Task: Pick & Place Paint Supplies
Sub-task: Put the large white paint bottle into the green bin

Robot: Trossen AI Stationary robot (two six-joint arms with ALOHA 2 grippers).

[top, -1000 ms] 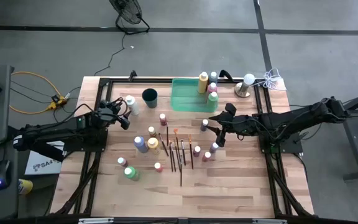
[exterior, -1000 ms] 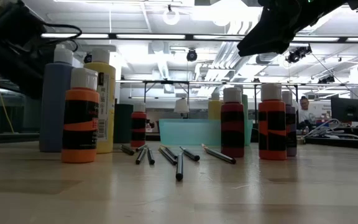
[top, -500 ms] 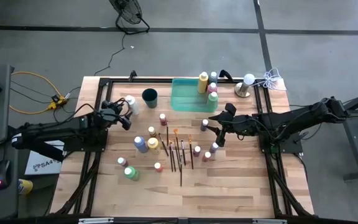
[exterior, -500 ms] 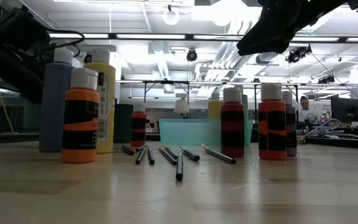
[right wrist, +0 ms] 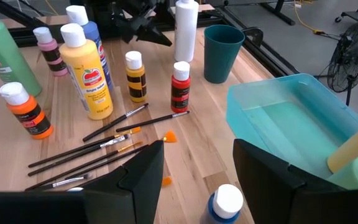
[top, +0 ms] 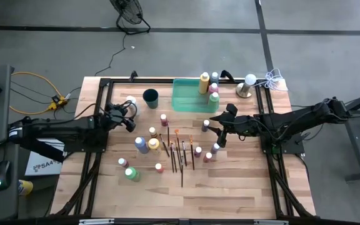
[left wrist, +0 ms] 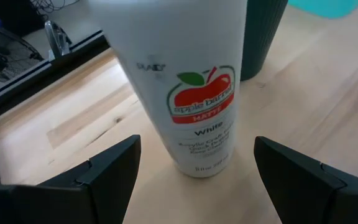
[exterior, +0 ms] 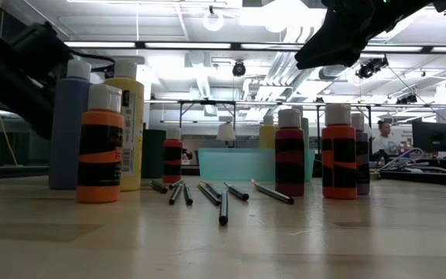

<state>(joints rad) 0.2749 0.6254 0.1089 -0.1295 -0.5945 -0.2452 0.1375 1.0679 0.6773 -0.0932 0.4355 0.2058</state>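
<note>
A tall white paint bottle (left wrist: 191,93) stands upright on its base on the wooden table (top: 230,187), at the far left next to a dark cup (top: 150,96). My left gripper (top: 127,117) is open. Its fingers (left wrist: 104,171) stand on either side of the bottle's lower body with a gap on each side. Other small paint bottles (top: 142,145) and thin paintbrushes (top: 179,153) sit mid-table. My right gripper (top: 214,129) hovers open above them, over a blue bottle (right wrist: 225,202), with nothing between its fingers.
A translucent green tray (top: 189,100) at the far middle holds a yellow bottle (top: 204,82) and others. The dark cup (left wrist: 263,31) stands just beyond the white bottle. A black frame rail (top: 102,100) runs along the table's left edge. A silver lamp-like object (top: 247,85) stands far right.
My left gripper has moved toward the table's right edge and slightly down, closing in on the white bottle, still open. My right gripper has kept still. No object has moved.
</note>
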